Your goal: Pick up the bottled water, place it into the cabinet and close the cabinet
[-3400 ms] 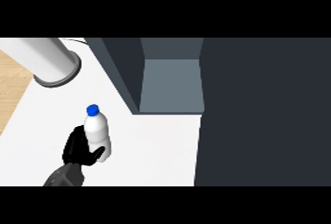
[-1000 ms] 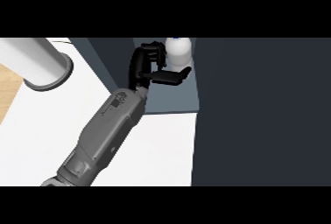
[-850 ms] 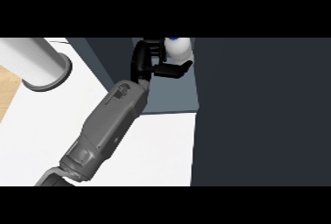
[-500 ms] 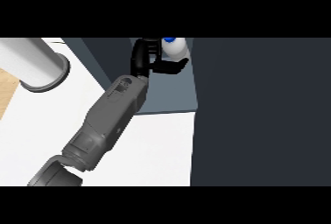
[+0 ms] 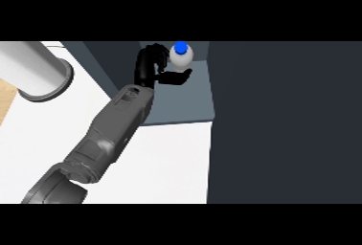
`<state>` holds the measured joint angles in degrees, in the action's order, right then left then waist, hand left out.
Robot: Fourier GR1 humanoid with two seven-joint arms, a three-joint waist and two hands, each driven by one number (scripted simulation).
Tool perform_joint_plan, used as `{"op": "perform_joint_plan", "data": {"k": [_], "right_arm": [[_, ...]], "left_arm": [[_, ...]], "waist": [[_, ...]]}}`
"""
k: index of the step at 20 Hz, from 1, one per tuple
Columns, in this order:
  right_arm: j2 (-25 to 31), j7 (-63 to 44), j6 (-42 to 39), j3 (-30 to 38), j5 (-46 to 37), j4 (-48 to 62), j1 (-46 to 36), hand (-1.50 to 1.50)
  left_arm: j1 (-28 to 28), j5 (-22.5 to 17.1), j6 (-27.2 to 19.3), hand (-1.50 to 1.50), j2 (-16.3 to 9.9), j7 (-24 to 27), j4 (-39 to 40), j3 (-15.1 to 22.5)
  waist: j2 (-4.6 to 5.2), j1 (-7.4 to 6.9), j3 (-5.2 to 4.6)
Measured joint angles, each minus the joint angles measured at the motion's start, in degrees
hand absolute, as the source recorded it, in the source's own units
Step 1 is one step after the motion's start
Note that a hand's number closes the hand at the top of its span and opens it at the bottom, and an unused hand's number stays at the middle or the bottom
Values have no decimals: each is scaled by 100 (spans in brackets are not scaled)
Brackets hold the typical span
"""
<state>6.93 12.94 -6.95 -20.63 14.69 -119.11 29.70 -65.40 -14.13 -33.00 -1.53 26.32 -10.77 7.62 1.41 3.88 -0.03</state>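
The bottled water (image 5: 181,56) is white with a blue cap and is held tilted deep inside the open cabinet, over its grey shelf (image 5: 185,103). My left hand (image 5: 147,64) is shut on it: the fingers curl round its left side and the thumb crosses its lower front. The grey left forearm (image 5: 113,129) stretches from the lower left of the head view up into the cabinet. Whether the bottle's base rests on the shelf is hidden by the hand. My right hand does not show.
The cabinet's dark open door (image 5: 283,119) fills the right half of the view. The cabinet's left wall (image 5: 106,67) rises beside the forearm. A large grey cylinder (image 5: 35,72) stands on the white counter (image 5: 170,162) at the upper left.
The bottle has gone from the counter up into the cabinet in my left hand. Over the last second the arm has shifted slightly, carrying it a little to the left.
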Motion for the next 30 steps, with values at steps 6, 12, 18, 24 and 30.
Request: {"op": "perform_joint_plan", "data": {"k": [6, 12, 18, 24, 30], "right_arm": [[-16, 38, -11, 29, 13, 71, -92, -150], [1, 105, -65, 18, 22, 114, -95, -150], [57, 224, -166, 0, 25, 187, -18, -150], [40, 258, -113, -42, -45, 135, 33, -150], [95, 264, -92, -11, -78, 54, 95, -150]], "left_arm": [[-140, 143, -410, -150, 1, 39, 391, -1], [-210, 176, -580, -150, -11, 64, 593, -53], [-239, 134, -614, -150, -49, 69, 681, -150], [-167, -16, -257, -150, -48, 407, 438, -343], [-29, -282, 543, -150, 4, 957, 65, -641]], "waist": [[-8, 24, 10], [-1, 71, 18], [6, 118, 25], [11, 79, 9], [-3, -7, 9]]}}
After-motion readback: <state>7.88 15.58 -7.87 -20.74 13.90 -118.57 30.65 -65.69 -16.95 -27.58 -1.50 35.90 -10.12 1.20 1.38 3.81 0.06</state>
